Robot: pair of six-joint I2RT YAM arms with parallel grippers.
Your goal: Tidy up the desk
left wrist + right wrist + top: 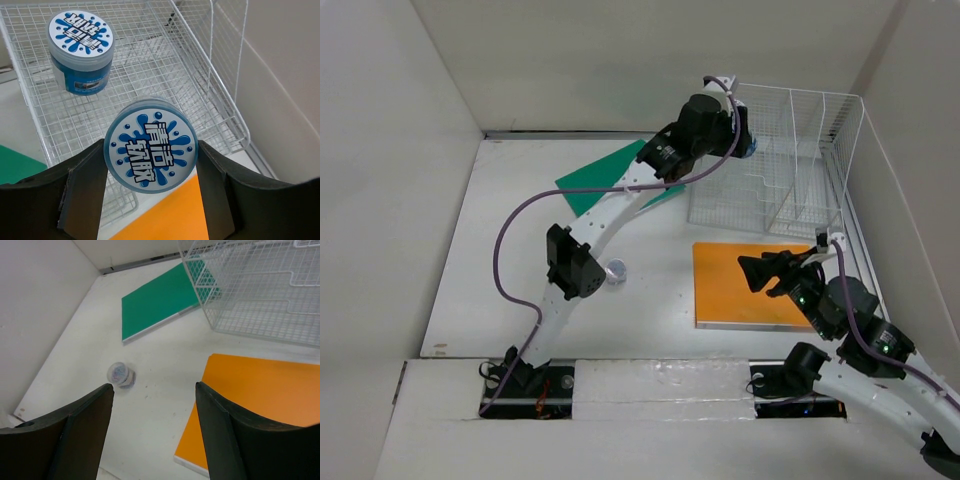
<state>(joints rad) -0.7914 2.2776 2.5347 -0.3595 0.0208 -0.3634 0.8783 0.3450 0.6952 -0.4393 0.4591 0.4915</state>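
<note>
Gripping one tub, left gripper hangs over rack; racked tub beyond its fingers. Right gripper gapes (empty); green book, orange book, loose tub outstanding on desk.

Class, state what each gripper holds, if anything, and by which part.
Left gripper clamps a blue-lidded jar by opposite sides, at the lid's edge; right gripper holds nothing.
</note>
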